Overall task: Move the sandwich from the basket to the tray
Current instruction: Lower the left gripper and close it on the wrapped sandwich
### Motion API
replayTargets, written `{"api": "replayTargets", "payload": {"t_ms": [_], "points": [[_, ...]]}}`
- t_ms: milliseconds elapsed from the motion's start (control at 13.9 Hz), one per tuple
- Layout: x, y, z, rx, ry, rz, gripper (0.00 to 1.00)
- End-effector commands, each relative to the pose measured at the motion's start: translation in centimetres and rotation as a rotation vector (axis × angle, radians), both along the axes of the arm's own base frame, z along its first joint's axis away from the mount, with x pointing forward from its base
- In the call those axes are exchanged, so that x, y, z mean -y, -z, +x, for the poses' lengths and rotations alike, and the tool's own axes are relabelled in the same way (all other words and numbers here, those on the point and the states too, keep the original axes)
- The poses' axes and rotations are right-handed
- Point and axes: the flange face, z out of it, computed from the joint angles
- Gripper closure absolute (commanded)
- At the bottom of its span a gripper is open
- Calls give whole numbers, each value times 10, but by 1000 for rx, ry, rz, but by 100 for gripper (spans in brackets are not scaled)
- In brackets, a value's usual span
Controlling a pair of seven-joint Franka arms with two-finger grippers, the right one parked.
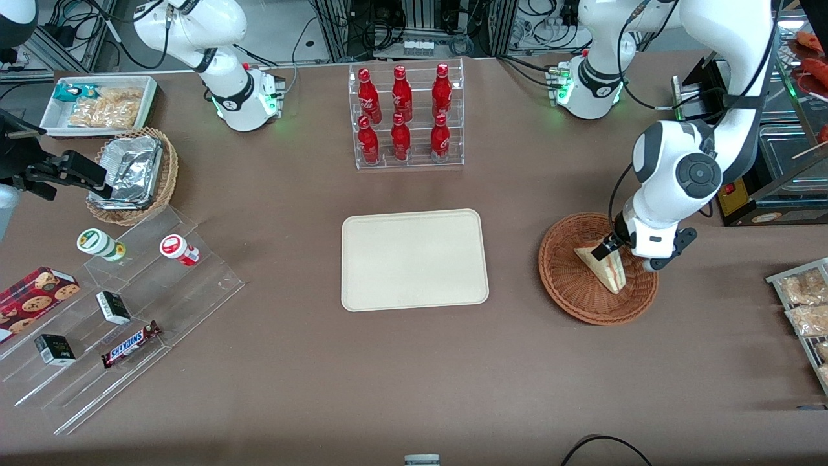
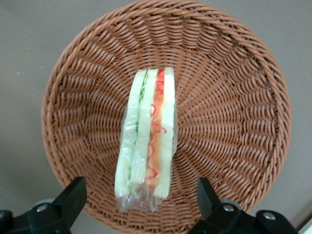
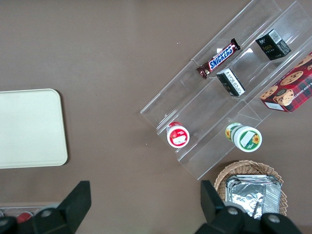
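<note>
The sandwich (image 2: 146, 134), judged light, soft and slippery in its clear wrap, lies in the basket (image 2: 234, 97), where the gripper (image 2: 139, 197) is held open above it, best closed gently across the flat bread faces.

The pincer (image 1: 613, 248) hangs just above the round reddish-brown woven wicker basket (image 1: 569, 285), its fingers (image 2: 73, 197) spread apart on either side of the triangular bread sandwich with red and green filling (image 1: 605, 266), over the end of the sandwich farther from the front camera. The sandwich lies in the basket, under the pincer. The basket rests on the table (image 1: 414, 375) toward the working arm's end. The flat cream-beige rectangular tray (image 1: 414, 259) lies on the table beside the basket, well apart from the pincer, toward the parked arm's end. The clear rack of red bottles (image 1: 406, 116) stands farther from the front camera than the tray.
</note>
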Motion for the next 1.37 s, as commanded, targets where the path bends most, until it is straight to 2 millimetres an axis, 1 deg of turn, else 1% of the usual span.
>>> {"api": "replayTargets", "payload": {"t_ms": [0,144,360,432,504,576,647,719,863,935,1007,1151,1223,1295], "points": [[2,27,4,7,-23,-5,0],[3,34,5,17,-23,-8,0],[2,36,5,13,-25,-8,0],[3,36,5,11,-25,-7,4],[2,36,4,5,-28,-6,25],[3,35,3,-2,-21,-5,56],[1,33,1,-19,-15,-2,77],[2,30,-1,-34,-7,1,85],[2,24,-1,-46,8,4,88],[1,18,-2,-56,29,7,88],[2,6,2,-73,52,9,88],[3,-23,15,-138,74,18,88],[7,-34,20,-159,88,19,88],[19,-43,22,-173,114,18,87]]}}
